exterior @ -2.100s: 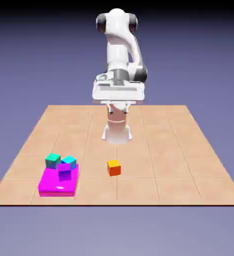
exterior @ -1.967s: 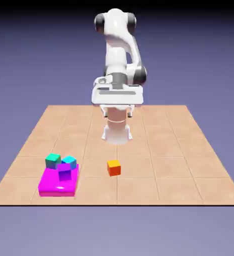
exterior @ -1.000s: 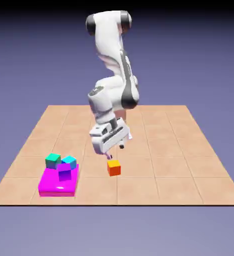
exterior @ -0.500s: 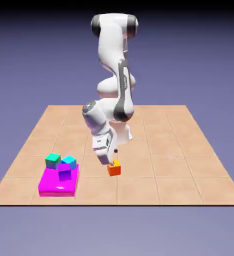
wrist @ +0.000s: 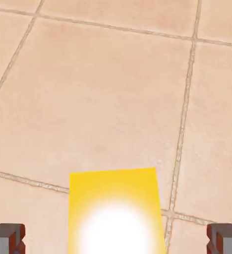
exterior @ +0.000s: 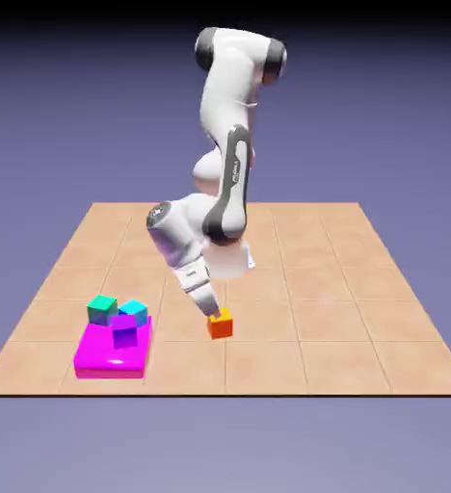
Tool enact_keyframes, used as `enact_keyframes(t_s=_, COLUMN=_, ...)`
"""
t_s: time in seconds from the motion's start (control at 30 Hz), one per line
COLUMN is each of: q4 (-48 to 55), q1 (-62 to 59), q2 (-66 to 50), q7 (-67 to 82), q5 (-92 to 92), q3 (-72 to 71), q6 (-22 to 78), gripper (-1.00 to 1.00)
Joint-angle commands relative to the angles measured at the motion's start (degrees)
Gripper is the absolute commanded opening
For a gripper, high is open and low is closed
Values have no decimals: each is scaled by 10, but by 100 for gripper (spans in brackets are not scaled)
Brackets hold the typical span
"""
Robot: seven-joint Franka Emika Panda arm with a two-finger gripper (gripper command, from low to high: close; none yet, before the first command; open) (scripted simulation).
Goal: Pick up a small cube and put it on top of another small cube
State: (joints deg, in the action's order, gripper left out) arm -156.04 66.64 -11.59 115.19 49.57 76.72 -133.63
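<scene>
Your gripper [exterior: 213, 315] is down at the orange cube [exterior: 221, 324], jaws spread wide, nothing pinched. In the hand view the cube [wrist: 115, 211] sits between the two fingertips [wrist: 7, 239] with a clear gap on each side, so no contact there. Its top face is blown out by glare.

The cube rests on the tiled table [exterior: 345, 289], near the front edge, about mid-width. In the exterior view the hand comes at it tilted from the upper left, and the fingers are mostly hidden behind the wrist, so you can't judge from that view how low they reach.

To the exterior view's left, well apart from the orange cube, you have a magenta block [exterior: 109, 351] with a purple cube [exterior: 124, 331] on it; teal cube [exterior: 101, 308] and cyan cube [exterior: 133, 312] sit at its far edge.
</scene>
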Motion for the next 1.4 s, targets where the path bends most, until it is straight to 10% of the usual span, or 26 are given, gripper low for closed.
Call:
enact_keyframes(t_s=0.0, q4=0, q1=0, q2=0, q7=0, q5=0, q3=0, q6=0, gripper=0)
enact_keyframes(t_s=0.37, q4=34, q1=-139, q2=-167, q7=145, q5=231, q3=-218, q6=34, gripper=0)
enact_keyframes(t_s=0.4, q4=34, q1=-139, q2=-167, q7=145, q5=231, q3=-218, q6=34, gripper=-100)
enact_keyframes(t_s=0.83, q4=0, q1=0, q2=0, q7=0, q5=0, q3=0, q6=0, gripper=-100)
enact_keyframes(t_s=1.37, q4=245, q1=-321, q2=-25, q7=-24, q5=-178, q3=-12, q6=229, gripper=-100)
